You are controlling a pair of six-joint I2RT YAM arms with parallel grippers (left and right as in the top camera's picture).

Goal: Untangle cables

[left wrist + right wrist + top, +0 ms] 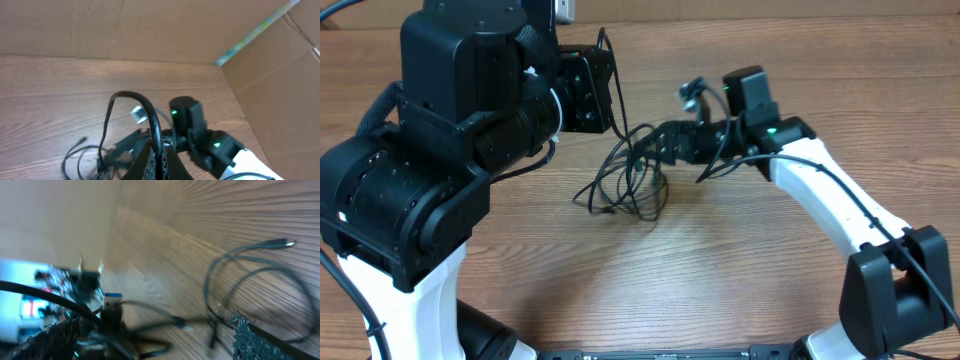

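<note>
Not far along, I'd say. The cables point(625, 180) are mostly one loose tangle of overlapping loops on the surface point(740, 260), just below and in front of the right hand point(658, 148). That hand is spread wide at the edge of the heap and, as far as I can see, grips nothing. The left hand point(156, 157) is pinched shut on a single strand, which arches up over it in a stiff hoop and then drops to the heap below. So one cord has been picked out, but none lies free of the others; the pulling apart is all left to do.

The cords are thin, black and springy, and hold round curves rather than falling limp. One ends in a slim dark plug point(280, 243) lying flat, out ahead of the right hand. The surface is matte brown with a wood grain.
</note>
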